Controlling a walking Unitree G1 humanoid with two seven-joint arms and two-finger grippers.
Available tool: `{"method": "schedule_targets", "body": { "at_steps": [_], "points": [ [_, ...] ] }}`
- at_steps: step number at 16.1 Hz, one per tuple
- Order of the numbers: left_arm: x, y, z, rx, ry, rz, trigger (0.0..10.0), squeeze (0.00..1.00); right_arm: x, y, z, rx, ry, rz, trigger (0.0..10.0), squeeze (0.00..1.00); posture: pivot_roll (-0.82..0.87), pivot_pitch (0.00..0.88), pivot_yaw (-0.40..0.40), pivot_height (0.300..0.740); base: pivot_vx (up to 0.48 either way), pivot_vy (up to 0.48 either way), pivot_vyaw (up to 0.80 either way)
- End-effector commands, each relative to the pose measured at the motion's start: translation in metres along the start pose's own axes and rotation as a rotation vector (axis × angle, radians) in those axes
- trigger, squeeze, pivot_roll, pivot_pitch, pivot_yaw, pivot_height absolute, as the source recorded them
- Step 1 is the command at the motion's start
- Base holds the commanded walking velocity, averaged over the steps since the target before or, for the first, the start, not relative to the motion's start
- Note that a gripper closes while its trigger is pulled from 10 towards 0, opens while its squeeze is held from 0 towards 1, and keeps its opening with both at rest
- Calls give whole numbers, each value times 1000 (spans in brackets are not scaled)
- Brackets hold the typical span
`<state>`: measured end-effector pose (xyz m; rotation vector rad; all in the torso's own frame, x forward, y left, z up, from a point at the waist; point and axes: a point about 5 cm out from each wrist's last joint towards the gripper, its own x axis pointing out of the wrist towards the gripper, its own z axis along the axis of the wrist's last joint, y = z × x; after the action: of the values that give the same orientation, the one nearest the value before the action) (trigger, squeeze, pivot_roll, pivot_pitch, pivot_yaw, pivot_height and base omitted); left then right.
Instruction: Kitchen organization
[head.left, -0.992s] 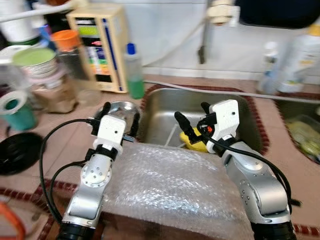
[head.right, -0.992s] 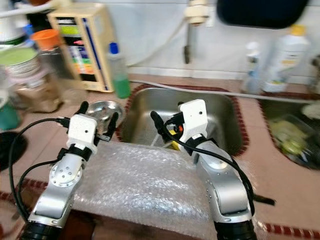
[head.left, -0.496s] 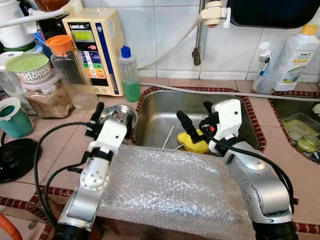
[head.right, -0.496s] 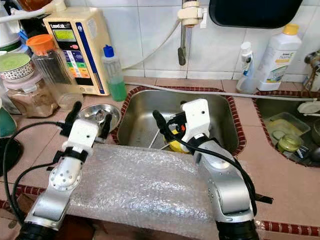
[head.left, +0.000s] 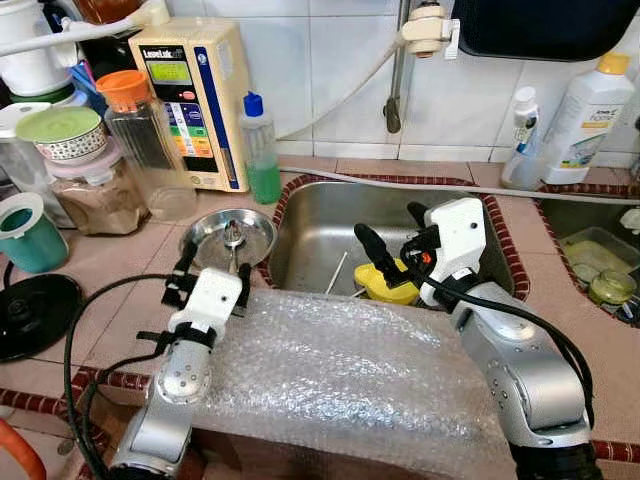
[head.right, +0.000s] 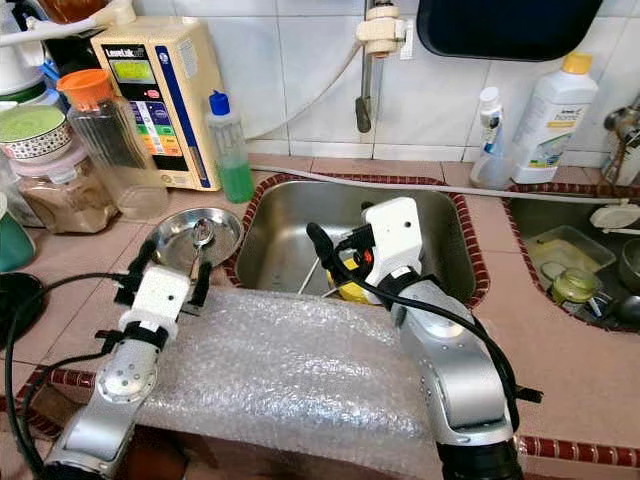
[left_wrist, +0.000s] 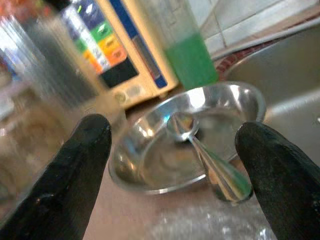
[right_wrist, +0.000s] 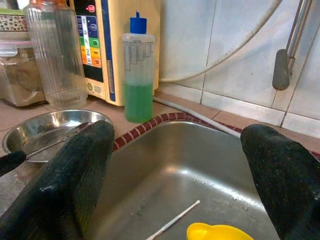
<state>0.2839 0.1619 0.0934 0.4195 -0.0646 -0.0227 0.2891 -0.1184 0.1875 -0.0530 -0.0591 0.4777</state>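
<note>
Beside one steel sink (head.left: 330, 215), two open pincers: left pincer (head.left: 211, 268) near one bowl (head.left: 225, 235), right pincer (head.left: 392, 236) above one yellow cup (head.left: 385, 286).

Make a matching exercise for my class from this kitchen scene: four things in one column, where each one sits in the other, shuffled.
Things:
1. spoon
2. yellow cup
3. green soap bottle
4. bubble wrap

Places:
A. lying in the sink
B. spread over the counter's front edge, between the two arms
C. resting in the steel bowl
D. standing beside the cream box with coloured buttons

Pairs: 1-C, 2-A, 3-D, 4-B
</note>
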Motion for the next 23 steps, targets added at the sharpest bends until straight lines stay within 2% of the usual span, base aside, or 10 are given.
{"method": "schedule_targets", "body": {
  "at_steps": [1,3,5,7,8,9,13,14,17,23],
  "points": [
    [0,0,-8,-52,64,-3,10000,0,0,5,5,-8,-15,20,10000,0,6,0,28,740,0,0,0],
    [3,-3,-7,-132,103,1,10000,0,1,5,5,-12,-13,22,10000,0,7,0,26,740,0,0,0],
    [5,-6,-4,-156,109,-4,10000,0,1,5,5,-14,-14,25,10000,0,7,0,25,740,0,0,0],
    [8,-9,-1,-228,144,-8,10000,0,1,4,6,-18,-14,27,10000,0,4,0,26,740,0,0,0],
    [9,-10,-1,-228,148,-14,10000,0,1,4,6,-18,-14,27,10000,0,3,0,26,740,0,0,0],
    [10,-12,0,-285,180,-13,9843,0,2,4,6,-21,-15,28,10000,0,0,0,26,740,0,0,0],
    [14,-19,4,-337,264,-48,10000,0,2,3,8,-29,-20,29,10000,0,-3,0,23,740,0,0,0],
    [14,-20,5,-342,269,-49,8902,0,2,3,8,-31,-20,30,10000,0,-5,0,24,740,0,0,0],
    [16,-20,1,-361,327,-61,0,0,3,1,9,-32,-23,24,10000,0,-8,0,26,740,0,0,0],
    [14,-12,-3,-353,386,-16,0,0,3,-1,9,-31,-21,21,10000,0,-5,0,23,740,0,0,0]
  ]
}}
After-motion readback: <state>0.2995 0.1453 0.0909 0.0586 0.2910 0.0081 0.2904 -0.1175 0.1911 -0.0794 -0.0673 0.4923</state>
